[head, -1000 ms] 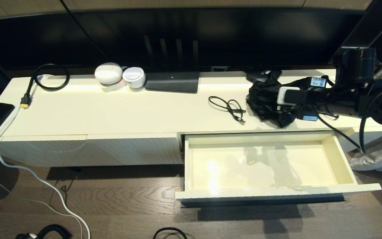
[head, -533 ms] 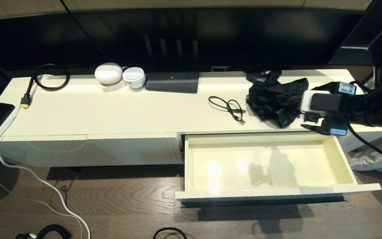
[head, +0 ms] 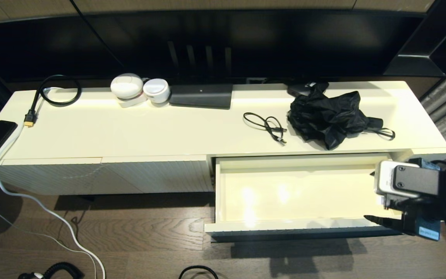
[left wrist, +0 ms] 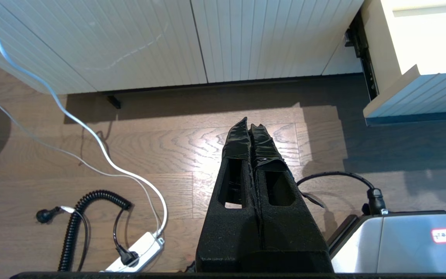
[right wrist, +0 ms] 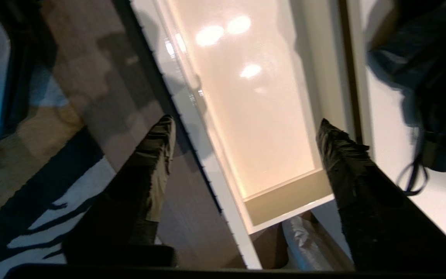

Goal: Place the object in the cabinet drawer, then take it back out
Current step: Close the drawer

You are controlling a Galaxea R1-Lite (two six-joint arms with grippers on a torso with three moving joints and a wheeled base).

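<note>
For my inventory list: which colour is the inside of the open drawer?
Glossy cream-white; the cabinet drawer shows it best in the head view.

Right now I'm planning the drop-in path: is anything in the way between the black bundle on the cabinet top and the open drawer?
Nothing visible is. The black bundle lies just behind the open cabinet drawer, whose inside is bare. The thin cable lies off to one side, and the open right claw is at the drawer's far right end.
</note>
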